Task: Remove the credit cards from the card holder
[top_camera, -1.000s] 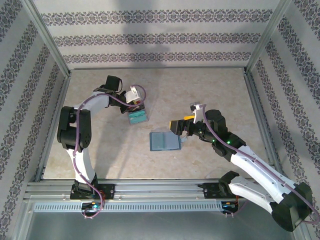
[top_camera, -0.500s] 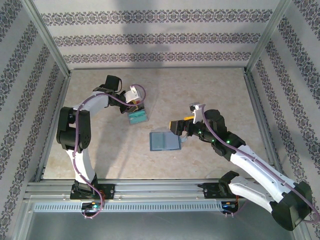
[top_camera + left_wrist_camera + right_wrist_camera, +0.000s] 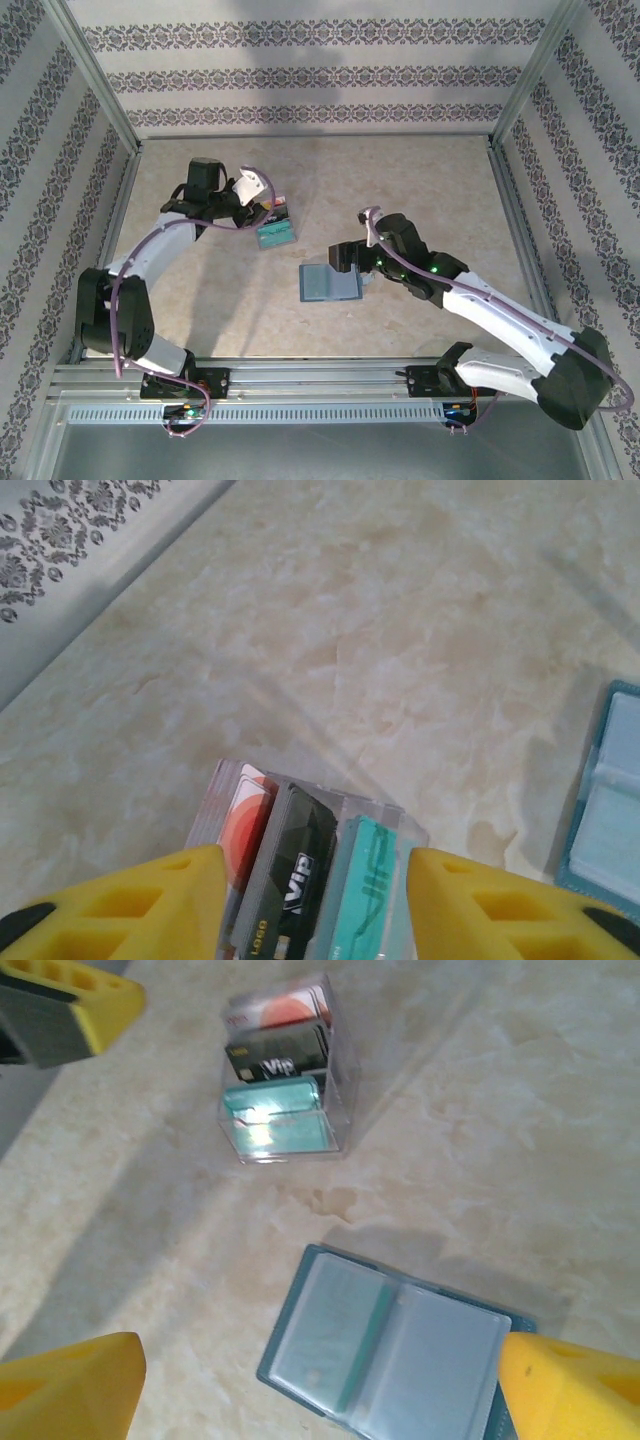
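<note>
Top external view: card holder (image 3: 330, 283) lies opened flat near the middle of the tabletop (image 3: 420, 180), long axis running left to right, slightly tilted
Right end effector (image 3: 318, 1355) hangs over it, released, jaws spread wide. Left end effector (image 3: 310, 865) is released too, fingers astride a clear box (image 3: 340, 1110) where the credit cards (image 3: 280, 1060) stand on edge, apart from the holder
</note>
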Controlling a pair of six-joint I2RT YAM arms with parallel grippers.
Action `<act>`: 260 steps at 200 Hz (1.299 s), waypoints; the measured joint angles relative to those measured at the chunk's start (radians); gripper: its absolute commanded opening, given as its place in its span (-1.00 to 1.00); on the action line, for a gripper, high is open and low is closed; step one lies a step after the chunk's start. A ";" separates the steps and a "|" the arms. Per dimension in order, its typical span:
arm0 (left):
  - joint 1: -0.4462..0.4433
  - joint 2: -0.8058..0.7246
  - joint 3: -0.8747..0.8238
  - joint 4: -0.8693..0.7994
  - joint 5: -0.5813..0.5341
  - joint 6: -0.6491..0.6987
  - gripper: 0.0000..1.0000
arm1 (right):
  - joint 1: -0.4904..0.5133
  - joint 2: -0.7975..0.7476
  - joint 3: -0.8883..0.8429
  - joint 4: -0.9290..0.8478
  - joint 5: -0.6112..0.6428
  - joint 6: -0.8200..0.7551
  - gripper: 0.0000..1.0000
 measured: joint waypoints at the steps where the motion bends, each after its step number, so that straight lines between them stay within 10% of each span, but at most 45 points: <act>1: -0.001 -0.003 -0.003 0.003 -0.001 -0.003 0.16 | 0.002 0.005 0.003 -0.004 0.003 -0.001 0.80; 38: -0.035 -0.130 -0.155 0.174 -0.083 -0.215 0.99 | 0.055 0.105 0.069 -0.079 0.086 -0.001 0.78; 144: -0.039 -0.370 -0.512 0.431 -0.335 -0.697 0.99 | 0.172 0.374 0.171 -0.174 0.178 0.106 0.69; 260: -0.039 -0.504 -0.650 0.470 -0.504 -0.910 0.99 | 0.257 0.614 0.315 -0.253 0.192 0.198 0.43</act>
